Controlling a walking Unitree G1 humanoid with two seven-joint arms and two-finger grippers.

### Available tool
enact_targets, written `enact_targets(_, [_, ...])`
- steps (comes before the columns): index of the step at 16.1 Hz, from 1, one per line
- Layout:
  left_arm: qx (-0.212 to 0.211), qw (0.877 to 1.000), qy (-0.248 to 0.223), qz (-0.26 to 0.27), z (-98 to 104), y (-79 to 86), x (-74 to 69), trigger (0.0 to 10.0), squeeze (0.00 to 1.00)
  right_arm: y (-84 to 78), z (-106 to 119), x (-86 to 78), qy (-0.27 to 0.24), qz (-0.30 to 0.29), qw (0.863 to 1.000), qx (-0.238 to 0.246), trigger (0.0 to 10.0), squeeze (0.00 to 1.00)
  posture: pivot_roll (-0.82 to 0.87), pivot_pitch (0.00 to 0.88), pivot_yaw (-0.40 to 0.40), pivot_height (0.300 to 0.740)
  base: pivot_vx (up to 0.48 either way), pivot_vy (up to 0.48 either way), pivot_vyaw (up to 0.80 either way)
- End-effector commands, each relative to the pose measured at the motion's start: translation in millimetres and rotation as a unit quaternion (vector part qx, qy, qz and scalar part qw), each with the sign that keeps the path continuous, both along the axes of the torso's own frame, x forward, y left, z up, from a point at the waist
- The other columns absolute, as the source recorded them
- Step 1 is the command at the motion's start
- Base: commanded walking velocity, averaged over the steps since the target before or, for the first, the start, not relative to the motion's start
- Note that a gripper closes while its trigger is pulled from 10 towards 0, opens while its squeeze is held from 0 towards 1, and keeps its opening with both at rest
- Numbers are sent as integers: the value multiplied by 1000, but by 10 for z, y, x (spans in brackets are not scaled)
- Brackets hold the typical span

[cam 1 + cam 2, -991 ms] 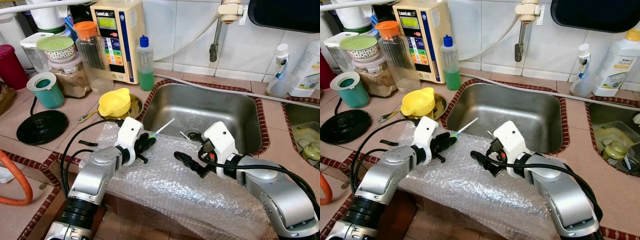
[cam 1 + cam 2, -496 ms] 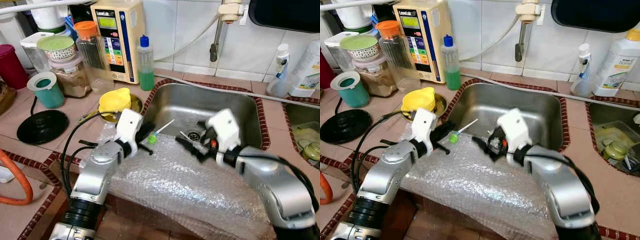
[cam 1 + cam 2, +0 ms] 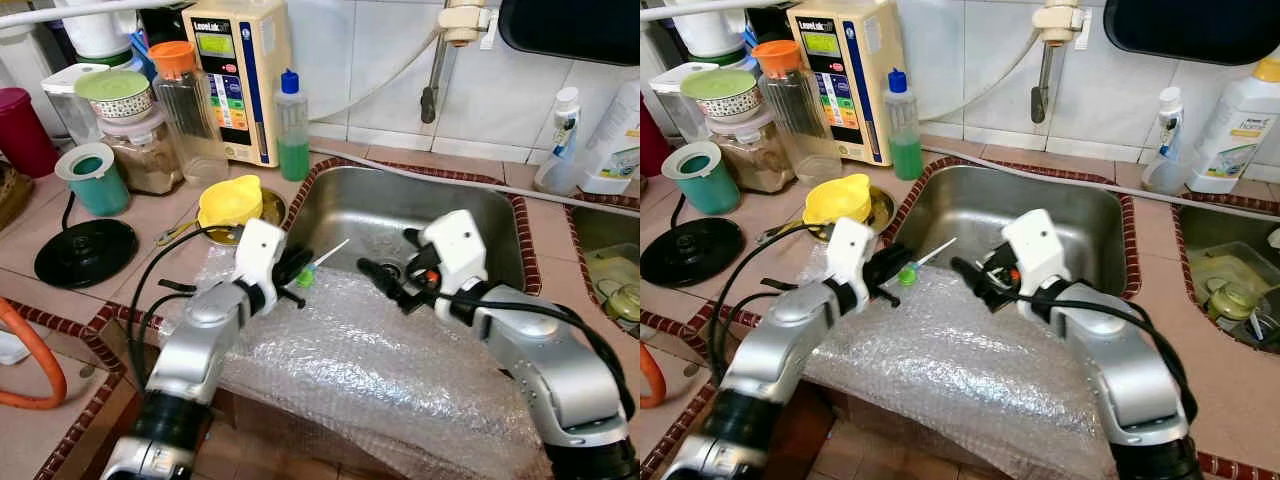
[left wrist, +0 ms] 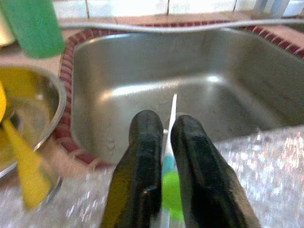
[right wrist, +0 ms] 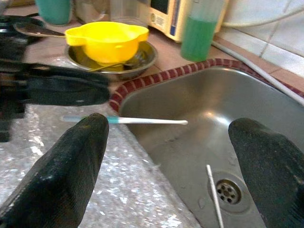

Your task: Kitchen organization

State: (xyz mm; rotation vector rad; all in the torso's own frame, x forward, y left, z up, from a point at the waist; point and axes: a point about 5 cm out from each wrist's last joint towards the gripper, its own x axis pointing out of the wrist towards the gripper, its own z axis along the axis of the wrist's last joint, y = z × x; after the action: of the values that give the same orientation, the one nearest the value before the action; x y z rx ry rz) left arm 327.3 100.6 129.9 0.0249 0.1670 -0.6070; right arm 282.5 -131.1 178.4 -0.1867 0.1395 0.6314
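Over sink [image 3: 470, 215] edge: left gripper [image 3: 296, 268] fingers just above green-white brush [image 3: 318, 263]; right gripper [image 3: 390, 282] fingers spread wide, empty, just beside it.

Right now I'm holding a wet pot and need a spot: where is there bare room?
The sink basin is mostly bare apart from a thin stick by the drain. The bubble wrap in front is free toward its near edge. Left of the sink is crowded: yellow funnel, jars, black lid.
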Motion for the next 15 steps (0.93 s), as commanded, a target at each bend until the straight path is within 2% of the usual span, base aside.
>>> enact_targets(1, [-3, 1000, -3, 1, 16, -11, 46, 10000, 1000, 13, 1, -8, -4, 6, 1000, -4, 10000, 0, 14, 0, 36, 740, 0, 0, 0])
enact_targets(6, [-10, 1000, 19, -6, -23, -78, 169, 10000, 1000, 9, -8, -61, -6, 9, 1000, -10, 10000, 0, -13, 0, 50, 740, 0, 0, 0])
enact_targets(9, [9, 999, 32, 9, -68, -38, 259, 10000, 1000, 14, -3, -88, -9, 10, 1000, -11, 10000, 0, -24, 0, 59, 740, 0, 0, 0])
enact_targets(15, [27, 998, 51, 8, -144, -22, 298, 10000, 1000, 34, 22, -100, -20, 15, 1000, -19, 10000, 0, -28, 0, 65, 740, 0, 0, 0])
